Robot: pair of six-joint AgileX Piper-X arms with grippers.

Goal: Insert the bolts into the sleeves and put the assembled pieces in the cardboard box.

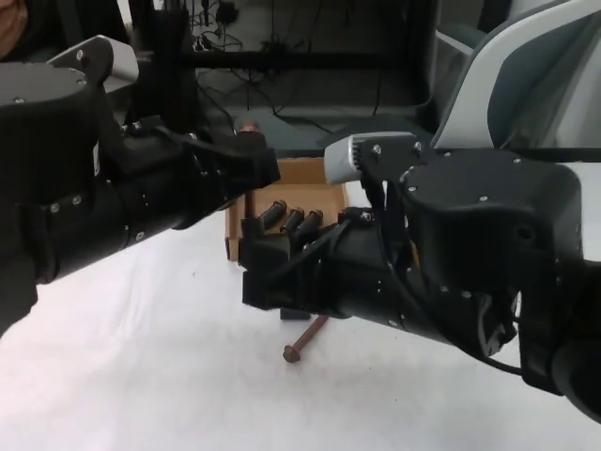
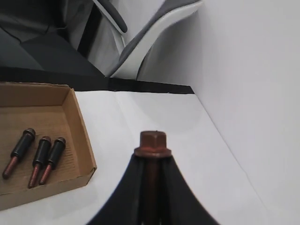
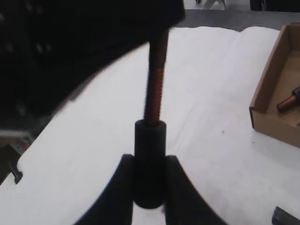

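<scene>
The left gripper (image 2: 152, 160) pinches a bolt (image 2: 153, 141) between its two fingers. They are pressed against the shank just under the flange, and the hexagonal head stands clear of the fingertips. The bolt's long axis runs across the gripper's own line, head away from the right gripper.

In the right wrist view the same bolt's threaded end points straight at the sleeve (image 3: 150, 140). Bolt and sleeve share one axis, and the tip is at the sleeve's open mouth; how far in it sits cannot be told. The right gripper (image 3: 149, 161) is closed around the sleeve, one finger on each side of its lower part, with the mouth standing free beyond the fingertips.

In the high view the two arms meet in front of the box (image 1: 302, 171), the left gripper above and the right one lower. The bolt's head shows at the left gripper's far end.

The cardboard box is open at the top and stands on the table (image 2: 154, 112). Inside lie three pieces (image 2: 42, 157), each a bolt in a dark sleeve. They lie side by side, nearly parallel, threads toward the near wall. A loose bolt (image 1: 306, 339) lies flat on the white table, near the right gripper and nearer the camera than the box.

Beyond the table's dark edge stands a grey and white chair (image 2: 150, 33).
</scene>
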